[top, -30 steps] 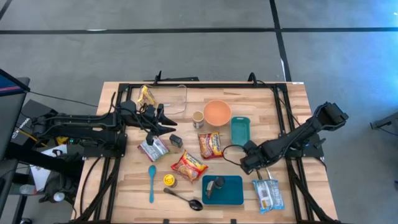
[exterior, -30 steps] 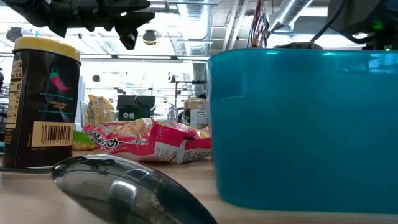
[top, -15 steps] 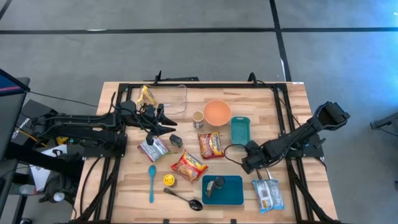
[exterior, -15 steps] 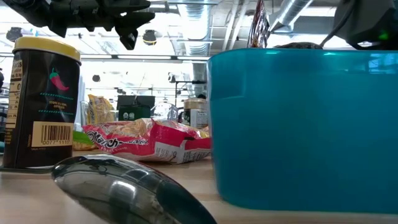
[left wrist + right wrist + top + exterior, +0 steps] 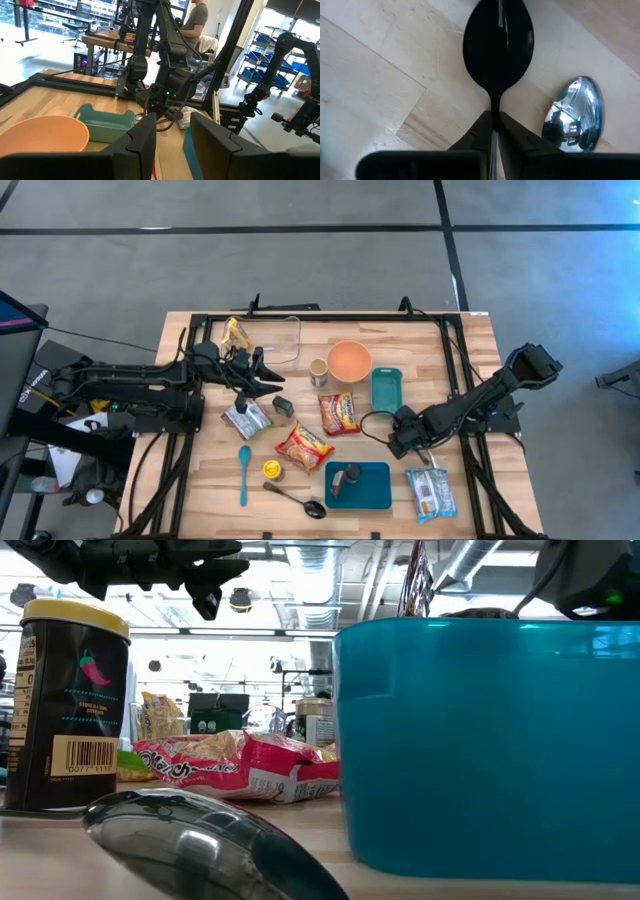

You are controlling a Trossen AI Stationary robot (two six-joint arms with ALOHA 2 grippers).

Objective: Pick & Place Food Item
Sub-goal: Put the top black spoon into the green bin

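Observation:
My right gripper point(image 5: 400, 445) point(image 5: 495, 117) points down over the table's right middle, shut on a black spoon point(image 5: 498, 37). A shiny round metal piece point(image 5: 575, 112) lies beside that spoon on the wood. Food packets lie about. Two red noodle packs point(image 5: 303, 447) point(image 5: 339, 412) are in the middle, a silver pack point(image 5: 246, 418) is at the left, and a pale pack point(image 5: 431, 492) is at the near right. My left gripper point(image 5: 275, 387) point(image 5: 172, 135) hangs level above the left middle, open, with nothing between its fingers. My right gripper pinches the black spoon's thin handle point(image 5: 495, 106) just behind its bowl, between the two fingers. The fingers come from above and point down. The bowl sticks out past the fingertips over the tabletop; I cannot tell whether it rests on the wood.
A teal tray point(image 5: 375, 492) point(image 5: 490, 740) holding a metal piece sits at the near middle, with a metal spoon point(image 5: 295, 500) and a spice jar point(image 5: 271, 470) beside it. An orange bowl point(image 5: 349, 360), a teal dish point(image 5: 386, 388), a cup point(image 5: 318, 371) and a blue spoon point(image 5: 243, 472) stand around.

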